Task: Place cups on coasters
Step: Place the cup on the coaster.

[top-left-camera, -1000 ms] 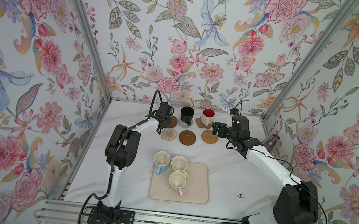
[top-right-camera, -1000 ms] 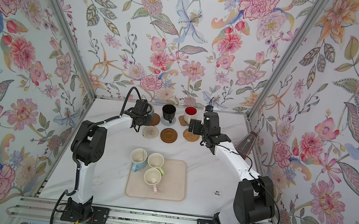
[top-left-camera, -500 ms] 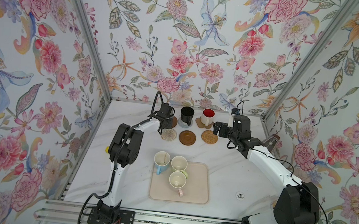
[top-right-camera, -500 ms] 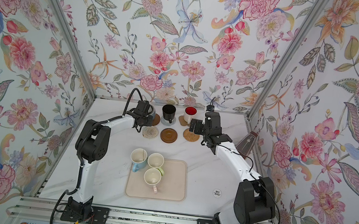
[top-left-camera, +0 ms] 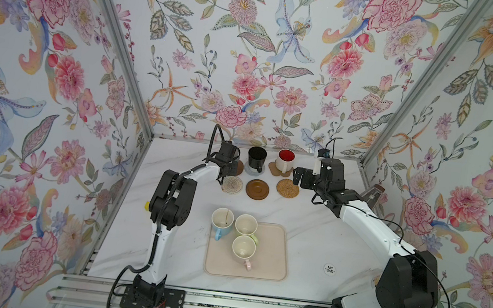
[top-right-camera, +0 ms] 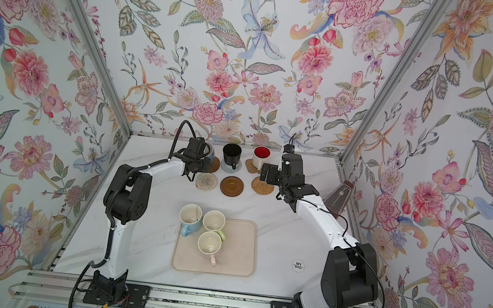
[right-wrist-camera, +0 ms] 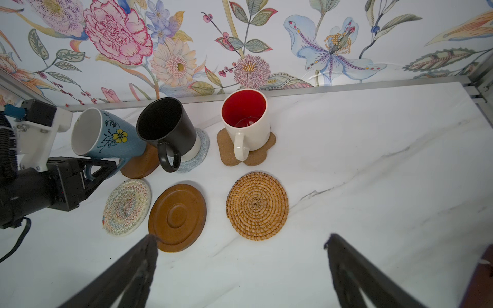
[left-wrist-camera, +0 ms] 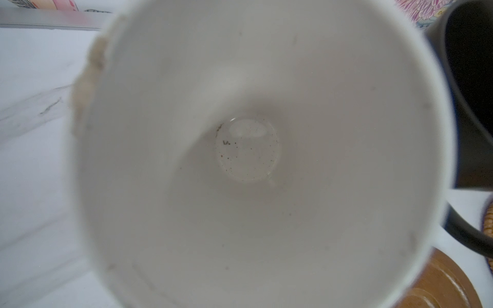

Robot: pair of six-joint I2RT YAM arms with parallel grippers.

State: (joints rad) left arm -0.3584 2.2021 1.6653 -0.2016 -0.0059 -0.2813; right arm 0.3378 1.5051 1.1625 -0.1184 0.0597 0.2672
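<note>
My left gripper is shut on the handle of a light blue flowered cup. The cup is tilted, its base at the back-left dark brown coaster. Its white inside fills the left wrist view and hides the fingers there. A black cup stands on the grey coaster, and a red-lined white cup on the tan flower coaster. The cream woven, dark brown and golden rattan coasters are bare. My right gripper hangs open and empty by the rattan coaster.
A beige tray at the front centre holds a pale green cup and a pale pink cup. Another light blue cup stands at its left edge. A white "MY BAG" sticker and a brown pyramid-shaped object are on the right.
The left arm has shifted slightly at the back-left coaster, still holding the blue cup. The right arm has barely moved and stays open.
</note>
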